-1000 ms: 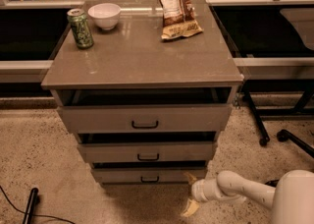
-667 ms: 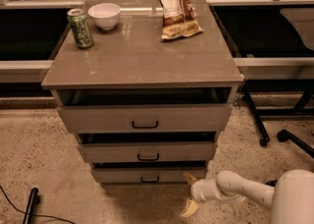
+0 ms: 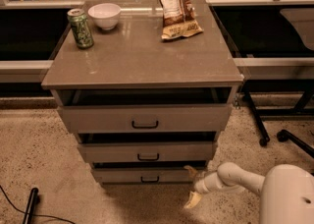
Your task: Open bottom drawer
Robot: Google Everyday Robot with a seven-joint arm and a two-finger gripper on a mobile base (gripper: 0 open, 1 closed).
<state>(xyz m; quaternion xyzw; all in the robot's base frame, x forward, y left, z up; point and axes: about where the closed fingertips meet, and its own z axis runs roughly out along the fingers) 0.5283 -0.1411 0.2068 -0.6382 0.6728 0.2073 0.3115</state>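
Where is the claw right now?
In the camera view the claw is at the lower right of the frame, open, just off the right end of the bottom drawer.

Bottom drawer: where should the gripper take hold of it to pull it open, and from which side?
Take the small black bar handle at the centre of the bottom drawer front, coming straight from the front. The bar is horizontal on a flat panel, so fingers go above and below. The gripper sits open by the drawer's right end, off the handle.
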